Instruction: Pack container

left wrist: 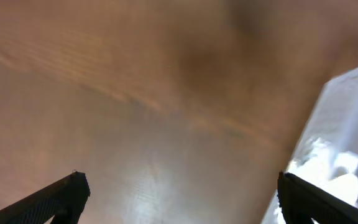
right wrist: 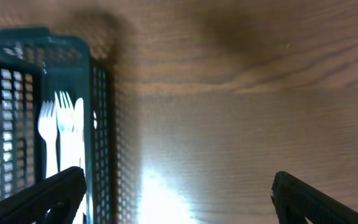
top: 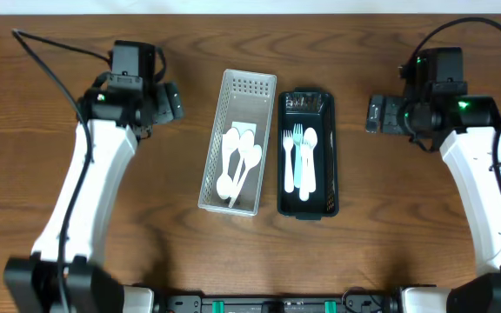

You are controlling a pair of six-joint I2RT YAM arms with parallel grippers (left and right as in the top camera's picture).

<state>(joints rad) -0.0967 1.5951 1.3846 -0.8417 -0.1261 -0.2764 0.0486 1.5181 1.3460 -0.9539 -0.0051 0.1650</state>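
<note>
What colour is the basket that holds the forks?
The basket is dark green; the right wrist view shows it best.

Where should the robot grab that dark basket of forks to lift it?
Probably the dark basket's right long wall, from above with the right gripper: the thin upright rim suits two fingers, and the white basket crowds the other side.

1. White basket (left wrist: 353,106) is blurring out, running off the frame's right edge.
2. Dark basket (right wrist: 101,137) is running off the left edge.
3. Bottom edges are cropping left fingers (left wrist: 55,199) and right fingers (right wrist: 48,193).
</note>
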